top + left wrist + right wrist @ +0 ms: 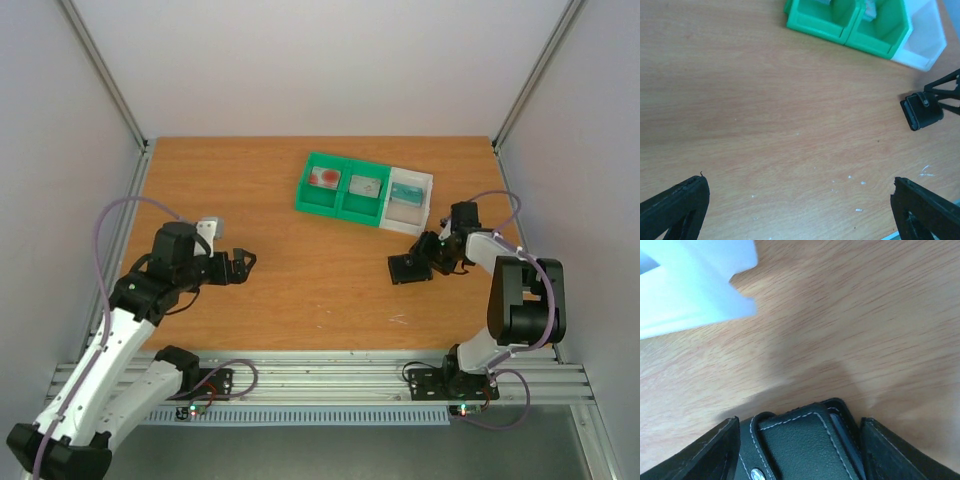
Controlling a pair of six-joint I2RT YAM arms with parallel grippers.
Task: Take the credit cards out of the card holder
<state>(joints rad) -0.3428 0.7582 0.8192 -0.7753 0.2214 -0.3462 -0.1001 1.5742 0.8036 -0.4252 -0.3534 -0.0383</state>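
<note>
Right gripper (pixel 800 452) straddles the folded black card holder (pixel 921 111), fingers hard by both its edges, can't tell if it's clamped; left gripper (pixel 243 264) is wide open and empty, toward the tabletop's (pixel 250 200) left edge. Holder sits near the right edge, just nearside of the white tray (pixel 425 182), long axis roughly left-right, free end pointing left. Holder is still fastened shut, with red-marked and greyish items in the green tray (pixel 318 205), teal in the white one, so likely still early: next move calls for gripping the holder and moving it to the middle of the table.
</note>
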